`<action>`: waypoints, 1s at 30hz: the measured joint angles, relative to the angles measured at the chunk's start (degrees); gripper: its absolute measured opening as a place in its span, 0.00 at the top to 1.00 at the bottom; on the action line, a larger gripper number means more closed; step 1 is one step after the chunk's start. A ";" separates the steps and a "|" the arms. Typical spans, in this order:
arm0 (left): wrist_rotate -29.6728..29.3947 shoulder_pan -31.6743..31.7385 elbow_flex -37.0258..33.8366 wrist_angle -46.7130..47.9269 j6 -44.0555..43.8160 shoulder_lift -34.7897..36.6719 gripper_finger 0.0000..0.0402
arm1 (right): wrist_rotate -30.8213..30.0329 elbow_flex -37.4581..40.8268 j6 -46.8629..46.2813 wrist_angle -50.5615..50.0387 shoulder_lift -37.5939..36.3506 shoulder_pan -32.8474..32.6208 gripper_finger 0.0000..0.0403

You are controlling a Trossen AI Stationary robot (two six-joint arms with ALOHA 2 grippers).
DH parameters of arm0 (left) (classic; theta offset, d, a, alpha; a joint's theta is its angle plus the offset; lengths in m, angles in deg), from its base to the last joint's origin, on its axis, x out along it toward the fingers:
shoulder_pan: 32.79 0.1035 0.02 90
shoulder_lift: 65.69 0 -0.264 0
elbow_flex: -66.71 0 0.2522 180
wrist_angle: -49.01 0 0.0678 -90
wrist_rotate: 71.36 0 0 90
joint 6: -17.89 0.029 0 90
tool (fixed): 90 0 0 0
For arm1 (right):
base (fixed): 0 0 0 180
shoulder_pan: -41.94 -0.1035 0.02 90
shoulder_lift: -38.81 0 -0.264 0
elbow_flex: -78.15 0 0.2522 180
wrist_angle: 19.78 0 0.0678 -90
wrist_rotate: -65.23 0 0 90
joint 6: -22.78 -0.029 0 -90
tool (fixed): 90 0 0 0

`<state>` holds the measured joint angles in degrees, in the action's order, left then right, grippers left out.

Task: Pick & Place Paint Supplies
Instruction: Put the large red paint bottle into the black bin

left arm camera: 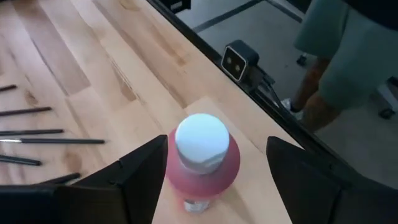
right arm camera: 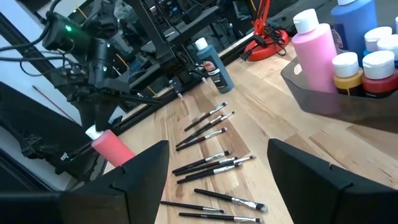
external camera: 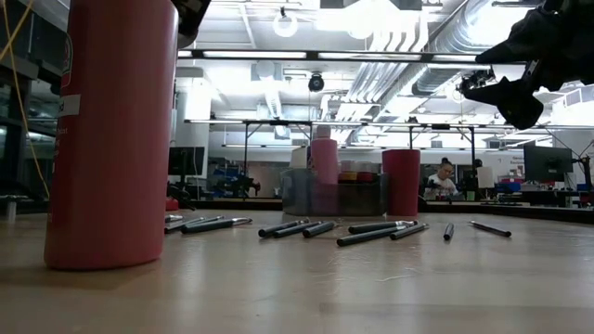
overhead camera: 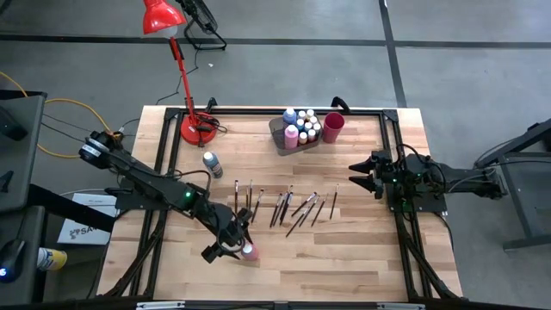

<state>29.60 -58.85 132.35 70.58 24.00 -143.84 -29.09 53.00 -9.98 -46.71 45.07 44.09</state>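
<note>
The grey rectangular bin stands near the far edge of the wooden surface and holds a cluster of upright paint bottles: a tall pink bottle with a white cap, a blue bottle, a yellow bottle with a white cap, a red one with a white cap and several more pale-capped ones packed behind them. The red cup stands just beside the bin on its right; what is in it cannot be told.

Outside the bin, a dark grey bottle with a pale cap stands alone on the surface between the red desk lamp's base and the row of thin dark-handled paintbrushes, which lie loose across the middle of the surface.

Near the front edge, a pink bottle with a white cap stands upright on the surface. The left tool is around it with its fingers spread wide, one on each side, with a visible gap on at least one side, so it is open and not gripping. The right tool hovers over the right part of the surface, open and empty, pointing towards the brushes.
</note>
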 joint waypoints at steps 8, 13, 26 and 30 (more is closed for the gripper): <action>0.00 0.17 0.02 -5.47 -0.68 -2.62 0.33 | 0.04 -0.01 0.02 0.00 0.00 0.00 0.34; -0.55 0.15 0.00 -3.85 -0.55 -2.62 0.33 | 0.02 -0.01 0.02 0.01 0.00 0.00 0.34; -1.62 0.15 0.00 -3.84 -0.59 -2.60 0.42 | 0.02 -0.01 0.01 0.02 0.00 0.00 0.34; -1.62 0.15 0.00 -3.77 -0.58 -3.12 0.51 | 0.02 -0.01 0.02 0.02 0.00 0.00 0.34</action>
<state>27.98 -58.70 132.35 66.81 23.42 -146.96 -29.06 52.99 -9.96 -46.69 45.07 44.09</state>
